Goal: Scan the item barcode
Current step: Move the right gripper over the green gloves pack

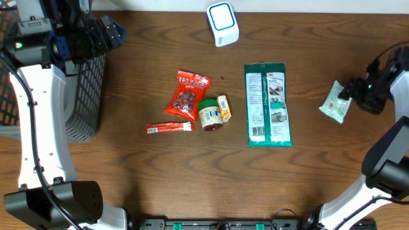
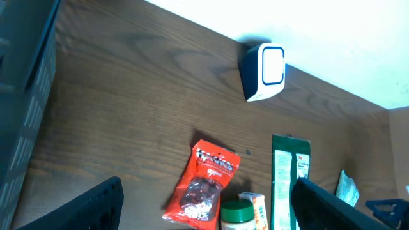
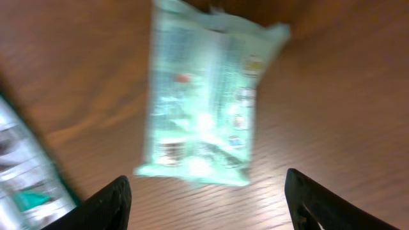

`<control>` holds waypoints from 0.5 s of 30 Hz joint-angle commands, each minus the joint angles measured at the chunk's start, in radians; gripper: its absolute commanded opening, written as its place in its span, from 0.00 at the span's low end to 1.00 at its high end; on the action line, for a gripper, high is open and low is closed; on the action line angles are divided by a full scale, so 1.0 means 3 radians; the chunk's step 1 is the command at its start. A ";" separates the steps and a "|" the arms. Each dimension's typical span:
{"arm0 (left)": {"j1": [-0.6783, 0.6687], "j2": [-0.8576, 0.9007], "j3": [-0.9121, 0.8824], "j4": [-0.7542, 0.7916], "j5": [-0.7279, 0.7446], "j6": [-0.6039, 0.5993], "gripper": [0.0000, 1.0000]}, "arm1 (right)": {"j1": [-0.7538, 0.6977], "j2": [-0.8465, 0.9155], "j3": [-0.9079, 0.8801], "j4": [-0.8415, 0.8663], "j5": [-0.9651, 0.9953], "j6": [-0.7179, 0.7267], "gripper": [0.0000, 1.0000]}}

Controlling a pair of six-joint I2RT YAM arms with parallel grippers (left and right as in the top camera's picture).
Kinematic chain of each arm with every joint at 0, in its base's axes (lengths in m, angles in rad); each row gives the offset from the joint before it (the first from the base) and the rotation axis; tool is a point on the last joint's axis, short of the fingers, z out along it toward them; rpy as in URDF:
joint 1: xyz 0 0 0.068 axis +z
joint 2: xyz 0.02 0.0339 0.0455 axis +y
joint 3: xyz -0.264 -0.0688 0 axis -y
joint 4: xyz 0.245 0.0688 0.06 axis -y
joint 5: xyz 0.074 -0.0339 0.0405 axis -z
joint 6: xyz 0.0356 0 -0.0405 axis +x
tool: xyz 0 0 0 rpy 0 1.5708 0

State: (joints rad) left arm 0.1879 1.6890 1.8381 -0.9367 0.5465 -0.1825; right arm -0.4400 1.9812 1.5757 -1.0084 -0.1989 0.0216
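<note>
The white scanner with a blue face (image 1: 222,23) (image 2: 265,69) stands at the table's far edge. A pale green packet (image 1: 335,102) (image 3: 204,108) lies flat on the wood at the right. My right gripper (image 1: 349,96) (image 3: 208,198) hovers just beside it, open, its fingers apart from the packet and holding nothing. The packet's print is blurred in the right wrist view. My left gripper (image 1: 112,32) (image 2: 208,191) hangs open and empty at the far left, high over the table by the basket.
A dark mesh basket (image 1: 86,83) stands at the left. Mid-table lie a red snack bag (image 1: 187,96), a green-lidded jar (image 1: 209,114), a small yellow box (image 1: 223,107), a red stick pack (image 1: 169,128) and a long green pack (image 1: 268,105).
</note>
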 commanded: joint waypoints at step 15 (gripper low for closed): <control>-0.0004 0.0011 -0.0013 -0.0005 -0.0006 0.0043 0.84 | 0.1455 -0.0045 -0.0108 -0.0245 -0.0369 -0.0013 0.80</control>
State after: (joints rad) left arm 0.1879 1.6890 1.8381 -0.9367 0.5465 -0.1825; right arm -0.0574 1.9800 1.5612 -1.0790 -0.3149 0.0257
